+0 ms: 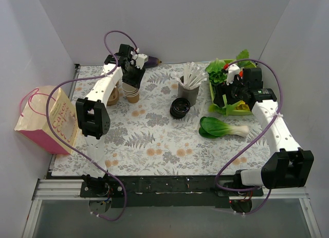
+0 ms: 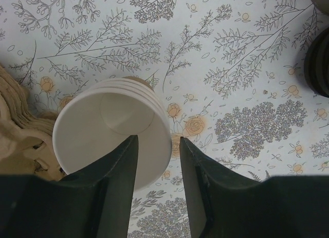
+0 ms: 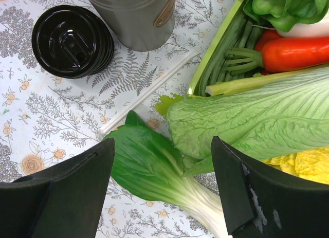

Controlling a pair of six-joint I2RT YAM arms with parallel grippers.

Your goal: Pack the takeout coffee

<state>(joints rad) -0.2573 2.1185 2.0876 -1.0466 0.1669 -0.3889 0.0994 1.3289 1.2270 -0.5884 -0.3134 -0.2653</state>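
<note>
- Your left claw is over the stack of kraft paper cups, near the far-left corner of the worktop.
- Its jaws are apart and straddle the top cup's rim. One finger sits over the white inside and the other just outside the wall. In the wrist view a sliver of floral cloth shows between the outer finger and the rim, so it doesn't look clamped on anything.
- The cups are nested, upright and have no lid on. The tan pulp cup carrier sits just beside them on the side toward the left edge.
- The black lids are stacked near the middle of the worktop, well apart from the cups. They're just in front of the dark grey cup of white sticks.
- Your right claw hangs with its jaws wide apart and nothing between them. It's toward the right edge, where the green veggie tray meets the bok choy lying on the cloth.
- One loose white stick lies flat between the lids and the tray.
- The pink-and-kraft paper bag sits at the left edge.
</note>
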